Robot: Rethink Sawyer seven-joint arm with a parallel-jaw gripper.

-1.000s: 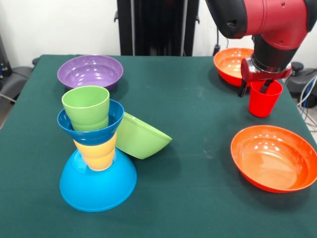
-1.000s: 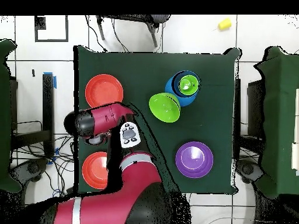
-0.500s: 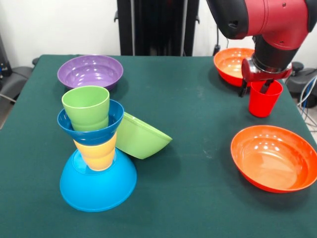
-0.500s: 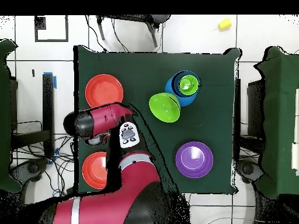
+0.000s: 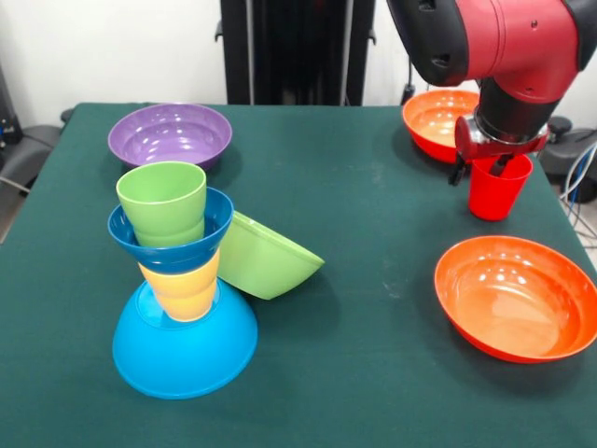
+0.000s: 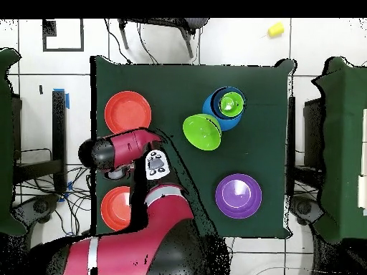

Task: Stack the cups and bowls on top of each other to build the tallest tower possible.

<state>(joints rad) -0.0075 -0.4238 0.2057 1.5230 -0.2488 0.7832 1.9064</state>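
The tower stands at the front left: an upturned light-blue bowl, a yellow cup, the small dark-blue bowl and a green cup on top; it also shows in the overhead view. A green bowl leans tilted against it. The red cup stands upright on the table at the right. My gripper is open, with one finger inside the cup and one outside its left wall. In the overhead view the arm hides both gripper and cup.
A purple bowl sits at the back left. One orange bowl lies in front of the red cup, another behind it. A small yellow thing lies on the floor off the table.
The arm's upper part has shifted slightly. The gripper stays at the red cup, which has not moved. The tower and bowls are unchanged.
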